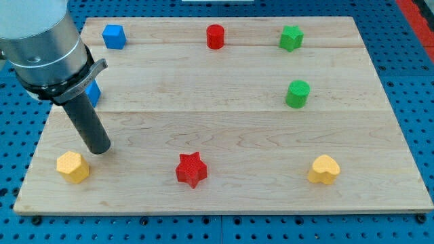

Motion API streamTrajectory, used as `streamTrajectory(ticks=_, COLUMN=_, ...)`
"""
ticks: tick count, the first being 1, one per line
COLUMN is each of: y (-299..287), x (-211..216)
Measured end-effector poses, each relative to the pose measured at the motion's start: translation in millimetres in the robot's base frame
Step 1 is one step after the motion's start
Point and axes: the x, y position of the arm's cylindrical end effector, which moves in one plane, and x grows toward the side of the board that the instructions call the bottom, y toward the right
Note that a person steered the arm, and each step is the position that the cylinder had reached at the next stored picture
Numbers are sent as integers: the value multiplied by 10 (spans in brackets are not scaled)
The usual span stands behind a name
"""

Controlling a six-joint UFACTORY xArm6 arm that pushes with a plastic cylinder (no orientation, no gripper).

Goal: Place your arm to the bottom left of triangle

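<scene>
My tip (99, 148) rests on the wooden board (224, 129) near its left edge. A blue block (94, 92) sits above the tip. The arm's grey body hides most of it, so I cannot make out its shape. The tip is almost straight below this block, about a block's width or two away and not touching it. A yellow block (72, 167) lies just below and to the left of the tip, apart from it. A blue cube (114, 36) sits at the top left.
A red cylinder (215, 36) and a green star (291, 38) sit along the top. A green cylinder (297, 93) is at the right, a red star (191, 169) at bottom centre and a yellow heart (324, 169) at bottom right.
</scene>
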Motion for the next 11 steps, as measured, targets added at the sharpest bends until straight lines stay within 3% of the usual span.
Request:
streamTrajectory(ticks=4, y=-36, x=-4)
streamTrajectory(ticks=6, y=476, x=-688)
streamTrajectory(ticks=7, y=659, x=-690)
streamTrajectory(ticks=8, y=517, x=-461)
streamTrajectory(ticks=9, y=-268, x=-111)
streamTrajectory(ticks=11, y=-605, x=-391)
